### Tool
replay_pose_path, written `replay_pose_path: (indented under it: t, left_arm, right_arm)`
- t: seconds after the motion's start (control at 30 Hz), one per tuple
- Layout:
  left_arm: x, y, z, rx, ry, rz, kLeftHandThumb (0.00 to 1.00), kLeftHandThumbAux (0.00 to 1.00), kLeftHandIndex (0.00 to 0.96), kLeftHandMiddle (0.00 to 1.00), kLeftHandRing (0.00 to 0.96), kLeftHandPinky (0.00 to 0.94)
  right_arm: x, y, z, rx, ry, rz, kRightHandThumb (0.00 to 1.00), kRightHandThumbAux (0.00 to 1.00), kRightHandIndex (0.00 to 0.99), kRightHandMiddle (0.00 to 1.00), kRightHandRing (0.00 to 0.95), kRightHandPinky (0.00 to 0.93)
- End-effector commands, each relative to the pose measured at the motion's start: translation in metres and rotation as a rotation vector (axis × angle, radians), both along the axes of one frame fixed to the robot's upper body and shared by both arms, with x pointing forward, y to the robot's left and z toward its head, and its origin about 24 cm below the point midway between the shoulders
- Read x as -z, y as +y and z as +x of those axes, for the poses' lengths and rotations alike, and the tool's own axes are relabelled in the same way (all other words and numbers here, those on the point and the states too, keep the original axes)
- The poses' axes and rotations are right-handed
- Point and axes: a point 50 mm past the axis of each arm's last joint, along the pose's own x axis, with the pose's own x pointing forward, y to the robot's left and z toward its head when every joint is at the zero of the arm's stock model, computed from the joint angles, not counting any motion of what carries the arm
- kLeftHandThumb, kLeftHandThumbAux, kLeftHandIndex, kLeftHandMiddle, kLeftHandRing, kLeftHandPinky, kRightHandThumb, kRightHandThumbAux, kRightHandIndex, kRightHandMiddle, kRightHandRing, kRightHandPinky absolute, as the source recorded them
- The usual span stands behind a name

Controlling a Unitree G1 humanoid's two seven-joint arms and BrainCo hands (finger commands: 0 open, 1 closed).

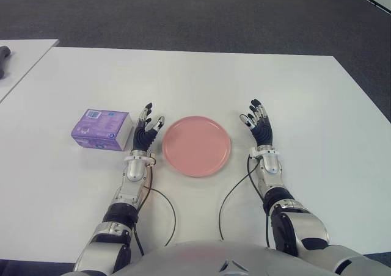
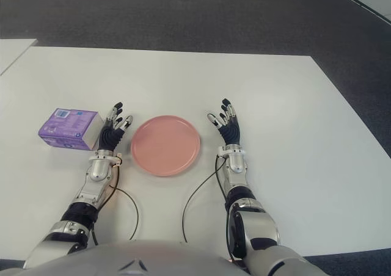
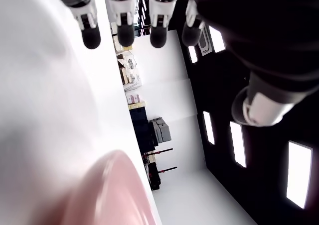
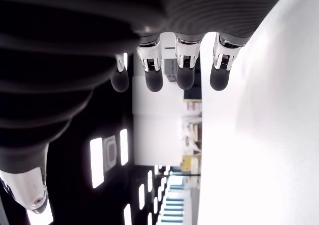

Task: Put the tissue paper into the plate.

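So nothing's been grabbed yet: the purple tissue paper pack [image 1: 102, 129] is sitting on the white bench [image 1: 201, 80] just to the left of the left hand [image 1: 147, 132], and the pink plate [image 1: 197, 145] is on the other side of that same hand, bare. Left hand has its fingers [image 3: 122, 28] stretched out and apart, holding nothing, and the right hand [image 1: 259, 123] is the same deal, spread and empty, showing on the right side of the plate. My take is the left hand is the obvious one for this since the pack is right next to it. I'd swing it out over the pack and come down across the short width, thumb on one long side and fingers on the other, because the pack looks stiff and a pinch at a corner would probably just let it slip. Then lift it clear of the plate's rim before moving across, so it doesn't shove the plate, and let go low over the middle so it lands flat.
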Motion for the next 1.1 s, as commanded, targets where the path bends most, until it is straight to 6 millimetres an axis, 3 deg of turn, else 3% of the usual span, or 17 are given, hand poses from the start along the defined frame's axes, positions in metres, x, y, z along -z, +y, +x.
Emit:
replay_pose_path:
  t: [0.03, 0.13, 0.2, 0.5, 0.9, 1.1]
  left_arm:
    - [-0.020, -0.006, 0.002, 0.113, -0.033, 0.026, 0.003, 0.515, 0.000, 0.000, 0.000, 0.000]
    - [-0.048, -0.010, 0.000, 0.223, -0.084, 0.051, 0.017, 0.508, 0.000, 0.000, 0.000, 0.000]
    - [-0.056, -0.008, -0.003, 0.275, -0.094, 0.076, 0.023, 0.493, 0.000, 0.000, 0.000, 0.000]
    - [-0.119, 0.019, -0.006, 0.373, -0.139, 0.386, 0.042, 0.408, 0.000, 0.000, 0.000, 0.000]
    - [-0.158, 0.035, 0.016, 0.346, -0.220, 0.510, 0.094, 0.341, 0.000, 0.000, 0.000, 0.000]
    - [-0.181, 0.050, 0.019, 0.233, -0.296, 0.777, 0.153, 0.301, 0.000, 0.000, 0.000, 0.000]
  right_arm:
    - [0.033, 0.003, -0.023, 0.014, 0.164, 0.026, 0.048, 0.587, 0.000, 0.000, 0.000, 0.000]
    - [0.032, 0.003, -0.022, 0.013, 0.165, 0.026, 0.048, 0.587, 0.000, 0.000, 0.000, 0.000]
    - [0.032, 0.004, -0.021, 0.013, 0.166, 0.026, 0.048, 0.587, 0.000, 0.000, 0.000, 0.000]
    - [0.032, 0.007, -0.019, 0.012, 0.173, 0.027, 0.048, 0.587, 0.000, 0.000, 0.000, 0.000]
    - [0.032, 0.011, -0.017, 0.012, 0.179, 0.026, 0.048, 0.587, 0.000, 0.000, 0.000, 0.000]
    - [0.032, 0.013, -0.017, 0.011, 0.180, 0.026, 0.048, 0.587, 0.000, 0.000, 0.000, 0.000]
